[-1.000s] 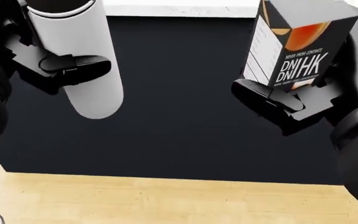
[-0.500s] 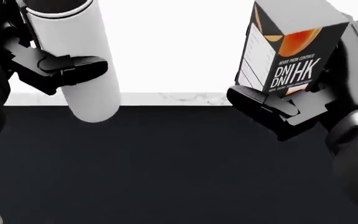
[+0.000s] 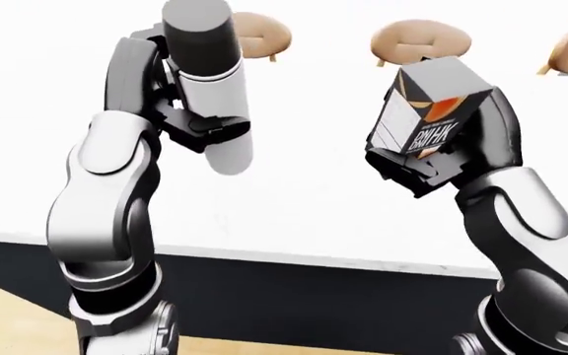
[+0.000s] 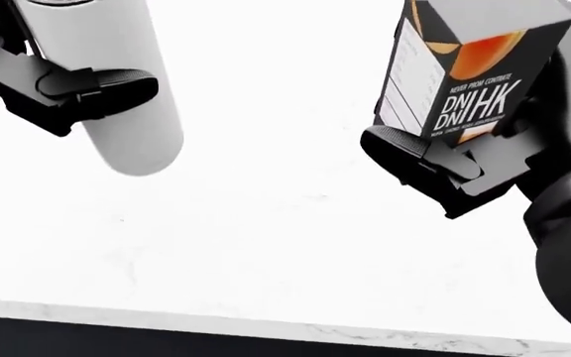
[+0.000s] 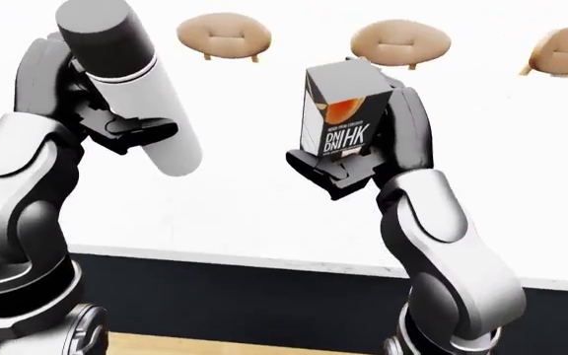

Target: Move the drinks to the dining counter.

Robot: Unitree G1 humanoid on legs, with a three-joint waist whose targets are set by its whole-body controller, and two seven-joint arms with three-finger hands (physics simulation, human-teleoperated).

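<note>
A tilted white bottle point(image 3: 213, 96) with grey cap and a dark drink carton point(image 3: 424, 111), both held aloft.

Count of items in view:

Drinks: two. One white bottle point(image 3: 208, 89) with a dark cap; one dark carton point(image 5: 343, 118) with an orange mark and white lettering.

Hands: two. One left hand point(image 3: 190, 122), fingers wrapped round the bottle; one right hand point(image 5: 358, 159), fingers wrapped round the carton.

Counters: one, a white counter point(image 3: 294, 200) with a dark side panel below its edge.

Stools: three tan round stools point(image 5: 223, 35) along the top of the right-eye view, one cut by the right edge.
</note>
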